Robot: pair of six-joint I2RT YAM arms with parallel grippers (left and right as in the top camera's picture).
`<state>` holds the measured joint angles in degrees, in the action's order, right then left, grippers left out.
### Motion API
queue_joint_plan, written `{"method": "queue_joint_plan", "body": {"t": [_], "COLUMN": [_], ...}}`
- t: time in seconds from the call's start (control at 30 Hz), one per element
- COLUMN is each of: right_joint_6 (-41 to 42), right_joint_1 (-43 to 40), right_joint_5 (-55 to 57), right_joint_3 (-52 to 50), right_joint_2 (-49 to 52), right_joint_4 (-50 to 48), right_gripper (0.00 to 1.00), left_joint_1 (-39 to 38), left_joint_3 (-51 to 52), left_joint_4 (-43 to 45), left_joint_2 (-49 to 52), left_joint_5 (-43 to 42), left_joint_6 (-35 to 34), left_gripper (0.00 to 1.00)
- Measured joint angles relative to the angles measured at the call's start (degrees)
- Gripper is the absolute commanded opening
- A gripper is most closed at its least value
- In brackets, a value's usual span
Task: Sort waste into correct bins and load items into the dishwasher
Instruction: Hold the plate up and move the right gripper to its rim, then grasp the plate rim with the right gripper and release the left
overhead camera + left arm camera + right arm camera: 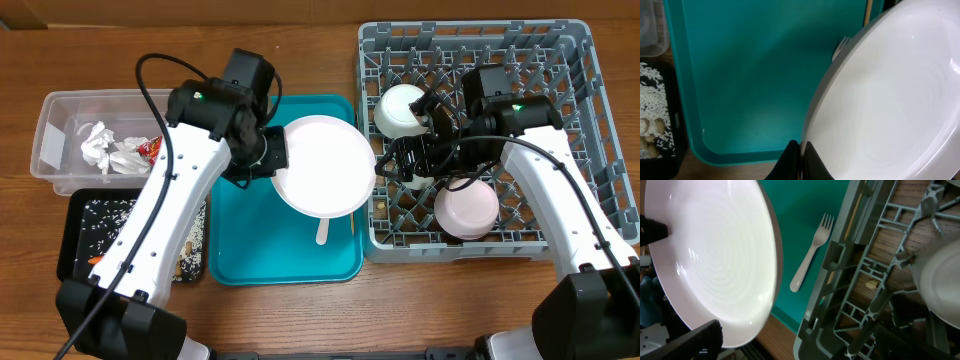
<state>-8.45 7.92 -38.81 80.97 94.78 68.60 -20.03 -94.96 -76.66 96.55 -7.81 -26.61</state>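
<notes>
Round plate (322, 165) (pale) raised, white fork (812, 250) beneath

Wooden table (300, 50), brown grain. Clear tub (48, 140) sits upper left, black tray (66, 235) just below it. Teal tray (260, 245) lies at centre, grey dish rack (605, 130) just beside it on the right.

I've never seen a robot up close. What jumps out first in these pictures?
The big pale plate held up over the teal tray: the left gripper pinches its rim, while the right gripper sits open at the opposite edge. Next comes the large grey dish rack on the right, holding white bowls.
</notes>
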Motion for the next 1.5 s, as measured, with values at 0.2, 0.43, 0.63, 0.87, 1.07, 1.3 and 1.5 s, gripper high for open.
{"method": "queue_joint_plan", "body": {"t": [0.2,0.43,0.63,0.87,1.07,1.3,1.5], "right_joint_6": [0.0,0.0,-0.2,-0.2,-0.2,-0.3,-0.3], "right_joint_1": [0.0,0.0,0.0,0.0,0.0,-0.1,-0.3], "right_joint_5": [0.0,0.0,0.0,0.1,0.1,1.1,1.8], "right_joint_3": [0.0,0.0,0.0,0.0,0.0,0.0,0.0], "right_joint_2": [0.0,0.0,0.0,0.0,0.0,0.0,0.0], "right_joint_4": [0.0,0.0,0.0,0.0,0.0,0.0,0.0], "right_gripper": [1.0,1.0,1.0,0.99,0.93,0.63,0.5], "left_joint_1": [-3.3,-6.2,-6.9,-6.9,-6.9,-6.9,-6.8], "left_joint_3": [0.0,0.0,0.0,0.0,0.0,0.0,0.0], "left_joint_4": [0.9,2.6,4.1,7.7,8.0,8.2,8.2], "left_joint_2": [0.4,3.4,5.7,5.8,5.8,5.8,5.8], "left_joint_5": [-0.4,-0.5,-1.6,-5.1,-6.9,-6.9,-7.0], "left_joint_6": [0.0,0.0,0.0,0.2,0.2,2.3,3.3], "left_gripper": [0.04,0.04,0.04,0.04,0.04,0.04,0.04]}}
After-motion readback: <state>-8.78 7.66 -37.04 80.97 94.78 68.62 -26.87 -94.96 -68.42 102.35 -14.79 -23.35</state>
